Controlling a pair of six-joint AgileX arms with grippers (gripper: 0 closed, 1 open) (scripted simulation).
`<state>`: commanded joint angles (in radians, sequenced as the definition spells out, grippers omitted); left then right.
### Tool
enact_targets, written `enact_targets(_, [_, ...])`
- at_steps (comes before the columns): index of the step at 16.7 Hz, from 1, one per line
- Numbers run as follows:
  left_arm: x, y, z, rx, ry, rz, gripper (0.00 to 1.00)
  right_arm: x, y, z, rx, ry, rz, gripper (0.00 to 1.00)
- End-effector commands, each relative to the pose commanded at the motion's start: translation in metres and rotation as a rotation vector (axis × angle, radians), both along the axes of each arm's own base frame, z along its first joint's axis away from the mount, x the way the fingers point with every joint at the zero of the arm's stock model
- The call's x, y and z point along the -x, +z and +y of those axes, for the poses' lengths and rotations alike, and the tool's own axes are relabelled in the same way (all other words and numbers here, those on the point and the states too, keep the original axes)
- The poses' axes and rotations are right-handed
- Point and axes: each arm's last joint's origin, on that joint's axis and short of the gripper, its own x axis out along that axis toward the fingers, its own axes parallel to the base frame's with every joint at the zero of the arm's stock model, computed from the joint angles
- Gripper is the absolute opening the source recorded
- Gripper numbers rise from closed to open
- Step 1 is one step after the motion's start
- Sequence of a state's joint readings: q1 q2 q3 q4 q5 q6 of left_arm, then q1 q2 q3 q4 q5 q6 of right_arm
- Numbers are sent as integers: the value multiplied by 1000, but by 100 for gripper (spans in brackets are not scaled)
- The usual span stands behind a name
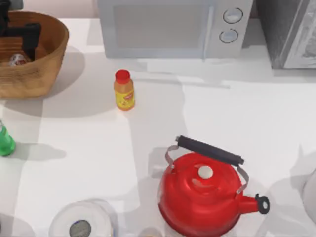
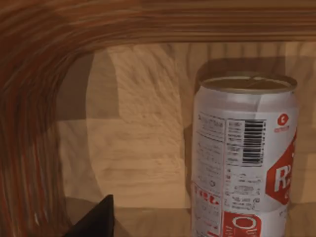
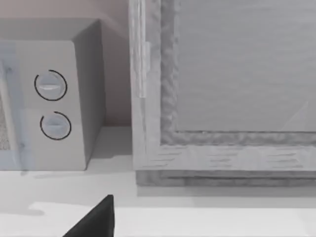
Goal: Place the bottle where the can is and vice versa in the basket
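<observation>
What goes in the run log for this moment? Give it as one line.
left gripper: inside basket, beside can | bottle: upright on table, outside basket | swap: not yet done

The basket (image 1: pixel 42 59) sits at the far left corner of the surface (image 1: pixel 89 148), its tall walls closing in the can (image 1: pixel 18 59); the left tool (image 1: pixel 29 37) hangs inside it beside the can, so entry is from above. In the left wrist view the can (image 2: pixel 244 158) stands near the basket wall (image 2: pixel 29 123), with bare floor beside it. The yellow bottle (image 1: pixel 124 90) stands alone with open surface all round. The microwave (image 1: pixel 173 27) blocks the far edge; the red kettle (image 1: pixel 205 192) and paper roll (image 1: pixel 81 222) crowd the near edge, and a green bottle (image 1: pixel 5 140) stands at the left edge.
</observation>
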<state>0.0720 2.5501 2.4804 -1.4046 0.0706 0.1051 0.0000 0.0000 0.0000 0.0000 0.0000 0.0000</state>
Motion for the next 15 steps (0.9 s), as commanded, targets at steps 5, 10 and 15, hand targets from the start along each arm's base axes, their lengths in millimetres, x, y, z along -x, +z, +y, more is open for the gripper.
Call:
enact_targets(5, [-5, -34, 0, 0, 5, -3, 100, 0, 0, 0, 0, 0, 0, 100])
enact_targets(10, [-6, -58, -1, 1, 5, -1, 100, 0, 0, 0, 0, 0, 0, 100])
enact_targets(15, [-6, -58, -1, 1, 5, -1, 77, 0, 0, 0, 0, 0, 0, 100])
